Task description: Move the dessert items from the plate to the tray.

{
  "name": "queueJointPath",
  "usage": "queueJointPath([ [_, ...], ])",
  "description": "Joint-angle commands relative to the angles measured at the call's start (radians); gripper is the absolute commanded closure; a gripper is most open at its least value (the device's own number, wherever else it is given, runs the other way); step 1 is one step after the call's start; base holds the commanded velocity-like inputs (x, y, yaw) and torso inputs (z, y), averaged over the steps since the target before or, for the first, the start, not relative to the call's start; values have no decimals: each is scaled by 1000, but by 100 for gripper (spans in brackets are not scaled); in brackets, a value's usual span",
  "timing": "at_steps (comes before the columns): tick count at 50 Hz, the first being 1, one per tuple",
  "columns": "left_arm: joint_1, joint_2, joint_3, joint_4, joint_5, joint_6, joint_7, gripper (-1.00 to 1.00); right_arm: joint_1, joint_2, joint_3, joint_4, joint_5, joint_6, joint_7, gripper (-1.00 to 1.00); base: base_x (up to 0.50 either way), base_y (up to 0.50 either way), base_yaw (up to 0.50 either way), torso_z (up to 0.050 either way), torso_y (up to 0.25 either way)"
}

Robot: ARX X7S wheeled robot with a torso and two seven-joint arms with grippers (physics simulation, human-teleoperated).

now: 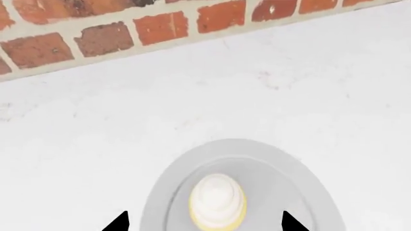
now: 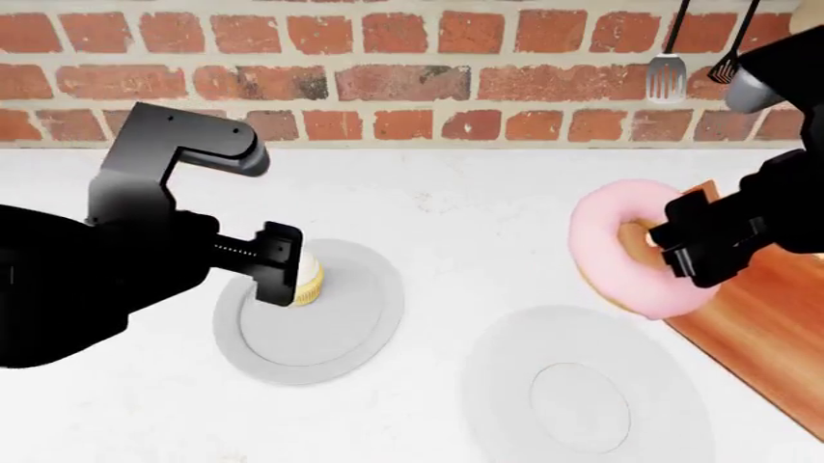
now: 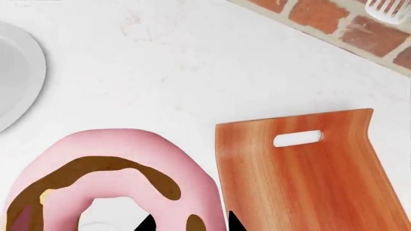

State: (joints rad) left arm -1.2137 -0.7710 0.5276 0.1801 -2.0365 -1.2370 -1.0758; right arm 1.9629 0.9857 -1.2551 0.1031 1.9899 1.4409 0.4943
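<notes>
There were two dessert items, one to each arm. The single pink-iced donut (image 2: 635, 249) was off the desk (image 2: 489, 222), tilted nearly on edge in the right gripper (image 2: 672, 251), whose fingers were closed across the ring's band, one through the hole; it hung near the right edge of the desk, just beside the far end of the tray and over white surface rather than wood. In the right wrist view brown patches showed through the donut's icing (image 3: 122, 144). The one yellow cupcake (image 2: 307, 278) with its white swirl stood upright on the left plate (image 2: 347, 328), toward that plate's far side. The left gripper (image 2: 276, 265) was above the cupcake, and in the left wrist view its two black fingers (image 1: 119, 222) stood wide apart on either side of the cupcake (image 1: 218, 202), not touching it. There were two grey plates: the one under the cupcake, left of the desk's middle, and a second plate (image 2: 586, 386) toward the front edge, with nothing on it. One wooden tray (image 2: 759, 318) lay at the right edge, with one slot handle (image 3: 297, 138) visible in its upcurved end. A brick wall (image 2: 386, 82) ran along the desk's far edge, with two utensils (image 2: 666, 72) hanging at its right end.
</notes>
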Motion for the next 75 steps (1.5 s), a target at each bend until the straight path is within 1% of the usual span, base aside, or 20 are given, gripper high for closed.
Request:
queueJointPath([
  [1,19,32,1,-43,121,-16,112,-100,27,-3,3,5,-10,12,-16,100,0,0,0,0,0],
  [6,41,44,5,-47,171,-11,155,-100,24,-1,2,0,-14,6,-22,100,0,0,0,0,0],
  [22,90,74,26,-56,231,7,224,-100,12,2,-4,-10,-31,-10,-40,100,0,0,0,0,0],
  [39,124,68,42,-61,303,27,256,-100,5,2,-12,-15,-36,-26,-44,100,0,0,0,0,0],
  [53,148,84,57,-82,380,58,329,-100,4,10,-16,-36,-38,-41,-47,100,0,0,0,0,0],
  [67,140,100,87,-100,422,57,334,-100,-12,18,-19,-52,-57,-61,-67,100,0,0,0,0,0],
  [75,150,112,102,-127,468,77,380,-100,-15,26,-21,-56,-53,-68,-66,100,0,0,0,0,0],
])
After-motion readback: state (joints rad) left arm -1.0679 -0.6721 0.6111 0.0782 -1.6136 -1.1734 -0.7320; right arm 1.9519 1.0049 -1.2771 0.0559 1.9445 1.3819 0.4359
